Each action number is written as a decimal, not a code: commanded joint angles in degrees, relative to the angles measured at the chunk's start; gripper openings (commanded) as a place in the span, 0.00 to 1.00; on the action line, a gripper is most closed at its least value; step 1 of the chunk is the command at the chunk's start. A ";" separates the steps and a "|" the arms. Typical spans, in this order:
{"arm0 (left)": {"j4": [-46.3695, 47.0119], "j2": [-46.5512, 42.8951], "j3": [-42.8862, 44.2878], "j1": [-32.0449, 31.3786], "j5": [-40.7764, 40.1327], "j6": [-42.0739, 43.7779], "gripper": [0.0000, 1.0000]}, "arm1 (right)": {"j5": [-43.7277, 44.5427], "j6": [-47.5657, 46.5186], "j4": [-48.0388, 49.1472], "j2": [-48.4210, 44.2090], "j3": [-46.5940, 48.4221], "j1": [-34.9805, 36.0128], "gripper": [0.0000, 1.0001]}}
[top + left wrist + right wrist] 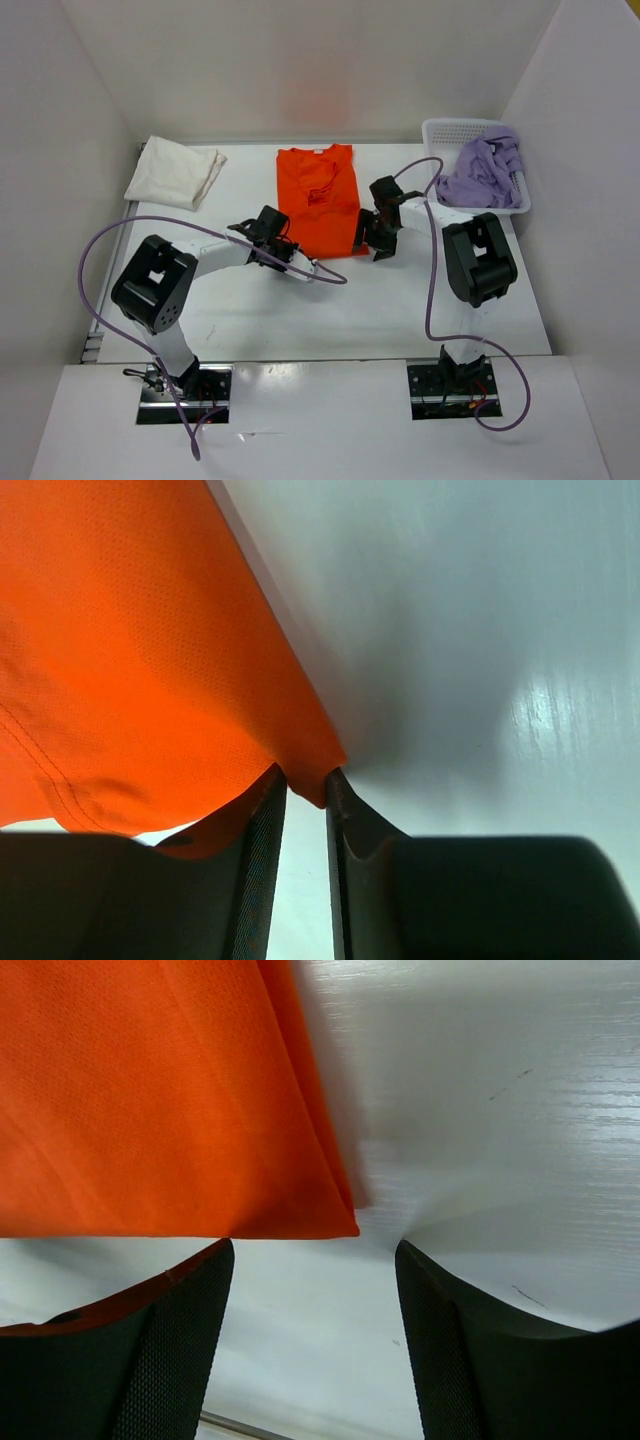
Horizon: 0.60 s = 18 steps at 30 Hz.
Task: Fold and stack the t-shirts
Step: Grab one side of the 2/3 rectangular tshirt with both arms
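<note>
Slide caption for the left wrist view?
Left pincer, fingers a narrow gap apart, straddling a corner of the orange t-shirt over the white table.

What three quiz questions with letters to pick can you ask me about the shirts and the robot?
1. Where is the purple t-shirt? A. on the floor B. in the white basket C. in a gripper
2. How many t-shirts are there? A. two B. three C. five
3. How are the right gripper's jaws? A. open B. shut on cloth C. shut on a cable

Answers: 1 B, it lies heaped in the basket. 2 B, a cream t-shirt, an orange t-shirt and the purple one. 3 A, its fingers stand apart with nothing between them.
</note>
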 commanded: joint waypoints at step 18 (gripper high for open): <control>-2.50 0.04 1.67 -0.02 6.96 -6.78 0.15 | -0.81 2.66 5.36 1.60 -0.98 0.69 0.00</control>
